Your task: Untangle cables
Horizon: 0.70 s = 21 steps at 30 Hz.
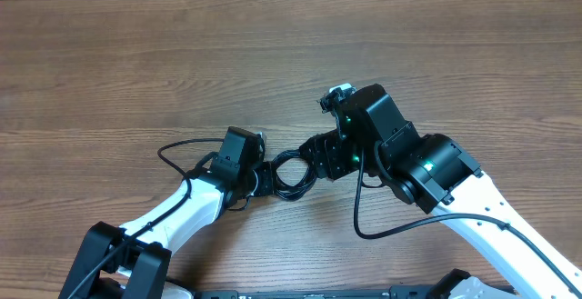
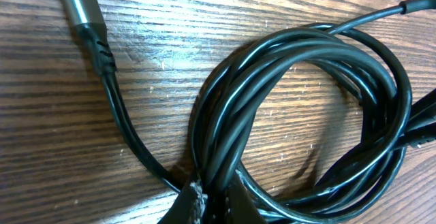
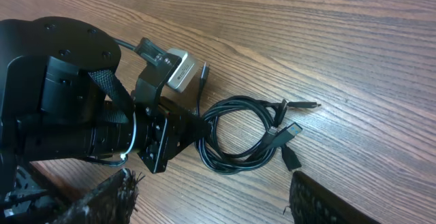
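The cables are thin black cords coiled in one small bundle on the wooden table between the two arms. In the left wrist view the coil fills the frame, with a grey plug end at the upper left. My left gripper is shut on the coil's left side. In the right wrist view the coil lies ahead with several plug ends at its right, held by the left gripper. My right gripper is open and empty, high above the coil.
The wooden table stretches all around. The right arm's own thicker black cable loops over the table in front of the right arm. The left arm's cable arcs to the left of its wrist.
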Motion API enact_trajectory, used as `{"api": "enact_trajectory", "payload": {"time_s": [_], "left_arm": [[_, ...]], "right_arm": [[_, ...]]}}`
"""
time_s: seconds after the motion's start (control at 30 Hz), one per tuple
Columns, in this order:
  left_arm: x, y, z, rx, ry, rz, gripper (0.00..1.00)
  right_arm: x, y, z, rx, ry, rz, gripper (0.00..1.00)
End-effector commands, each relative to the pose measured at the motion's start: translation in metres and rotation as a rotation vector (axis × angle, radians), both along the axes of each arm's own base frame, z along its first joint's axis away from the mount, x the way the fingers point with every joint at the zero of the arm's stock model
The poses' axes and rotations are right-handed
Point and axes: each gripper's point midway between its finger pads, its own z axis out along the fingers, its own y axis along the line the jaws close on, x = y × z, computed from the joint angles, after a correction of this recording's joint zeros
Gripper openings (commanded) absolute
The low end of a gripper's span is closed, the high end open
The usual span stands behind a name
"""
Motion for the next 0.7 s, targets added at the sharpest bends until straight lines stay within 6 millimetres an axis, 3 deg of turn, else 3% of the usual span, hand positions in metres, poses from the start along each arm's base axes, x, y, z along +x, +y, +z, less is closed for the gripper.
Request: {"api": "enact_trajectory", "payload": {"time_s": [0.0,0.03,0.1,0.33,0.67], "left_arm": [[0.002,-0.006,0.003,-0.022,0.018,0.003,0.04],[0.002,-0.007,0.005,-0.02,0.02,-0.003,0.04],[0.005,-0.008,0.011,-0.006,0.012,-0.036,0.04],[0.018,-0.011,0.05,0.057,0.003,-0.137,0.04],[0.033,-0.01,0.113,0.124,-0.021,-0.2,0.04]], "right_arm": [[0.002,0.002,0.01,0.015,-0.014,0.007,0.73],[0.0,0.001,0.008,0.008,-0.005,0.007,0.77],[-0.003,-0.003,0.004,-0.014,0.011,0.009,1.0],[-0.027,-0.021,-0.015,-0.166,0.04,0.164,1.0],[-0.044,-0.035,-0.026,-0.218,0.132,0.156,1.0]]}}
